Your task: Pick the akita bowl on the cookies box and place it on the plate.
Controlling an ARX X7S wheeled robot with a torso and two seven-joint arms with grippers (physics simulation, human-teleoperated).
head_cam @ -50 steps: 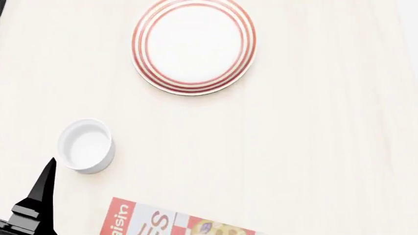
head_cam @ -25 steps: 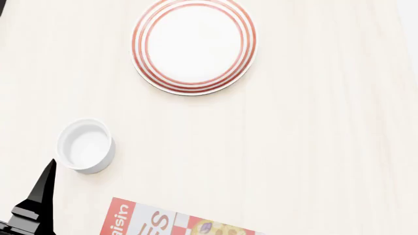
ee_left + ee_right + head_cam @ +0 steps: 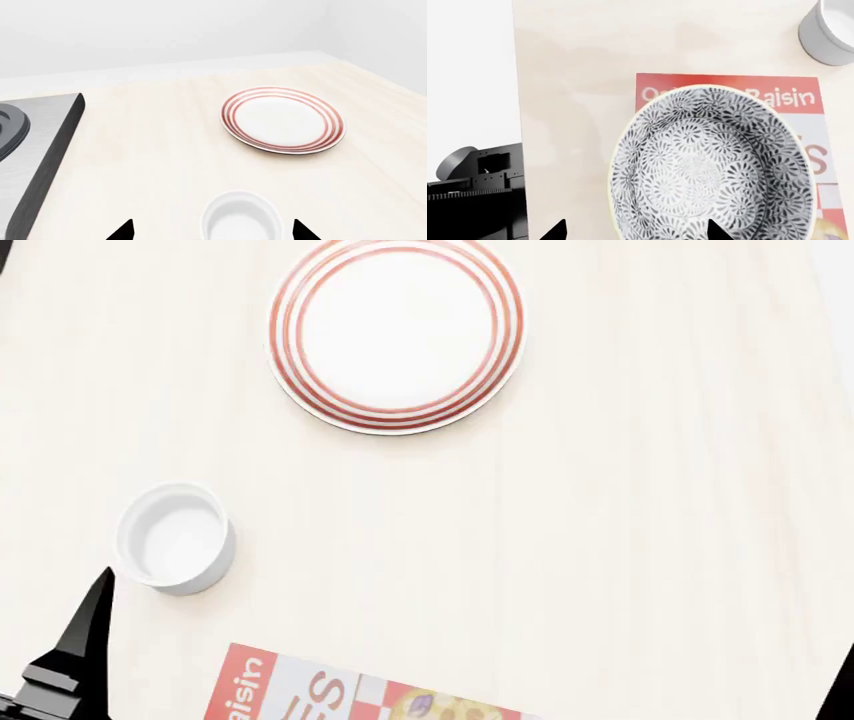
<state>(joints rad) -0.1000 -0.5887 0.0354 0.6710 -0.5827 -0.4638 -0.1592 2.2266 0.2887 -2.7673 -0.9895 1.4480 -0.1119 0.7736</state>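
The akita bowl [image 3: 714, 165], covered in a dense grey-black pattern, sits on the red-and-white cookies box [image 3: 800, 97] in the right wrist view. My right gripper [image 3: 635, 232] is open, one black tip over the bowl's inside and the other over bare table, so the rim's edge lies between them. The head view shows only the box's top edge [image 3: 334, 690]; the bowl is out of that view. The red-ringed plate [image 3: 396, 335] [image 3: 282, 120] lies empty farther back. My left gripper [image 3: 213, 232] is open, holding nothing, just short of a plain white cup [image 3: 241, 220].
The white cup [image 3: 174, 537] [image 3: 827, 32] stands left of the box, with one black left finger [image 3: 78, 640] beside it. A grey stove top [image 3: 33, 140] borders the table on the left. The robot's dark base [image 3: 474, 195] lies off the table edge.
Almost nothing has changed in the head view. The left finger has dipped very slightly, and a dark sliver now shows at the bottom right corner.
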